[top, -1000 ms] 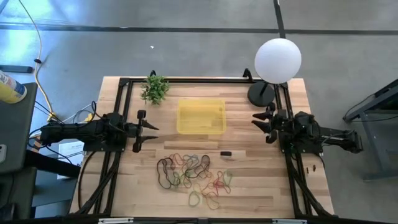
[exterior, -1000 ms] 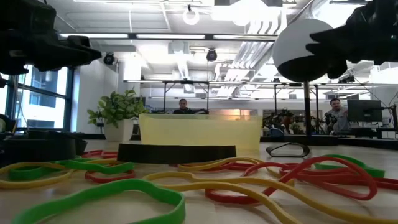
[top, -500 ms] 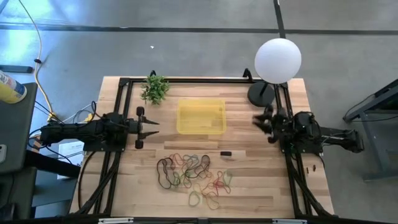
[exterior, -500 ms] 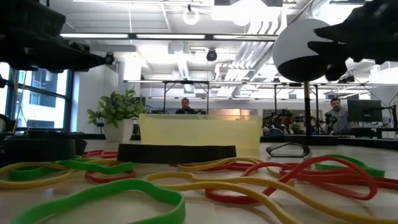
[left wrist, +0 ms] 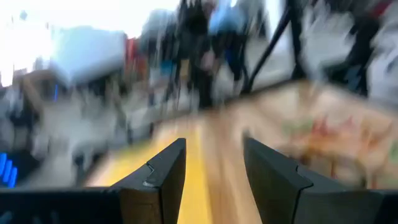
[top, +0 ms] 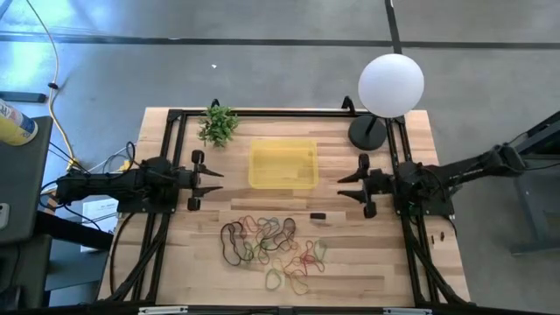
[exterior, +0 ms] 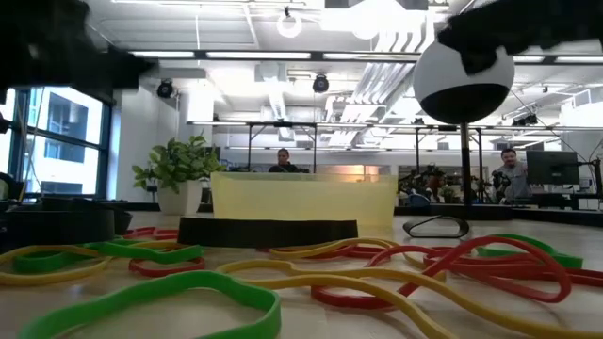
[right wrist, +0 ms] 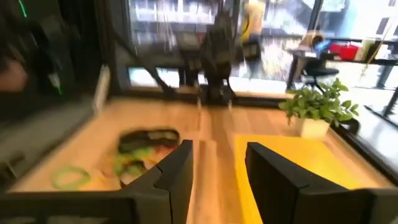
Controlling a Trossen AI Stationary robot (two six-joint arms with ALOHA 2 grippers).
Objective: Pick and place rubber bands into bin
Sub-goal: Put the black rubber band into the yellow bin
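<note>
The rubber bands [top: 273,245] lie in a loose heap of black, red, green, yellow and orange loops on the wooden table, near its front edge; in the low view the rubber bands [exterior: 311,273] fill the foreground. The yellow bin [top: 283,164] stands behind them at the table's middle. My left gripper [top: 214,181] hangs open, level, left of the bin and above the table, nothing between its fingers [left wrist: 165,168]. My right gripper [top: 343,187] hangs open to the right of the bin, pointing toward the table's left, and is also empty [right wrist: 217,146].
A small black block [top: 318,215] lies at the back right edge of the heap. A green plant [top: 218,124] stands at the far left, and a white globe lamp [top: 391,85] on a black base at the far right. A black frame runs along the table's edges.
My right gripper has swung out from the table's right edge toward the middle and a little toward the near edge, rising and rolling as it went. My left gripper has tipped up slightly in place. The bands and bin have not moved.
</note>
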